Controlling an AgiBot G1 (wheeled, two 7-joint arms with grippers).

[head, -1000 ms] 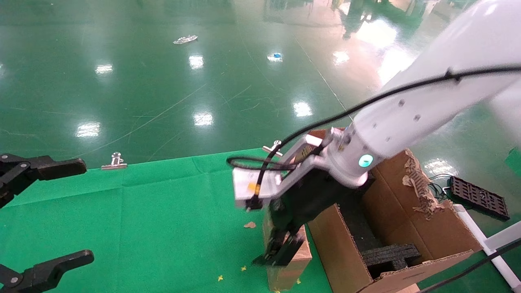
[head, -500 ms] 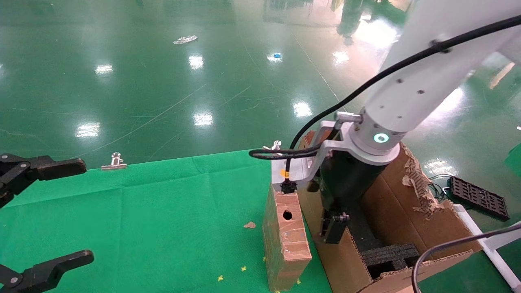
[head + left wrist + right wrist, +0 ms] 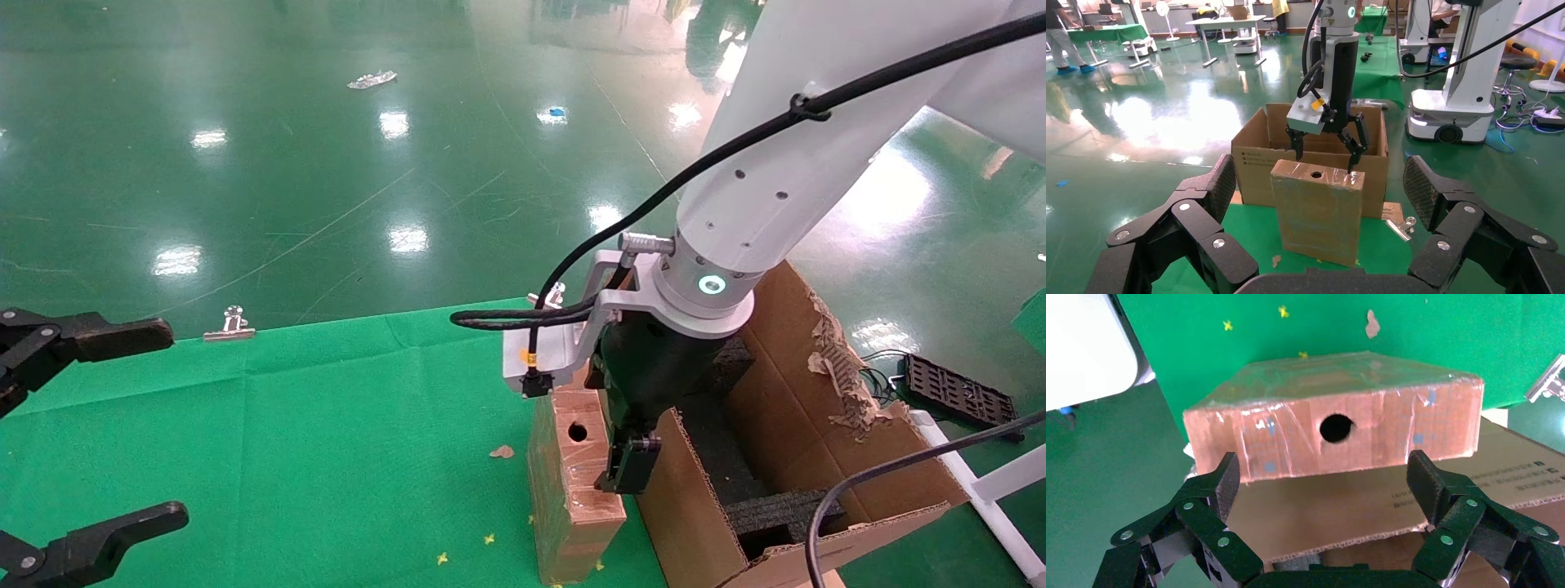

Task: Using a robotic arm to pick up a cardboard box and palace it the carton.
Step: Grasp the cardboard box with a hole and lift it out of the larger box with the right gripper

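The cardboard box [image 3: 572,482] stands on edge on the green cloth, glossy with tape, its top face with the round hole upward [image 3: 1318,214] [image 3: 1333,432]. It sits right beside the carton [image 3: 682,506] [image 3: 1251,165] [image 3: 1340,508]. The robotic arm reaches down from the upper right. Its right gripper [image 3: 613,429] [image 3: 1324,160] [image 3: 1324,471] is open, hovering over the seam between the box's top and the carton's wall, holding nothing. The left gripper [image 3: 131,425] [image 3: 1319,184] hangs open at the far left, well away from the box.
Black foam inserts [image 3: 784,510] lie inside the carton, whose far flap is torn. Binder clips [image 3: 231,322] [image 3: 549,296] pin the green cloth [image 3: 327,449] at its back edge. A cardboard scrap [image 3: 501,451] lies left of the box. A black grid panel [image 3: 960,396] sits at right.
The right gripper rose from low over the box, swung over the carton wall, then came back left and lower to the box's top edge. The box and left gripper stayed put.
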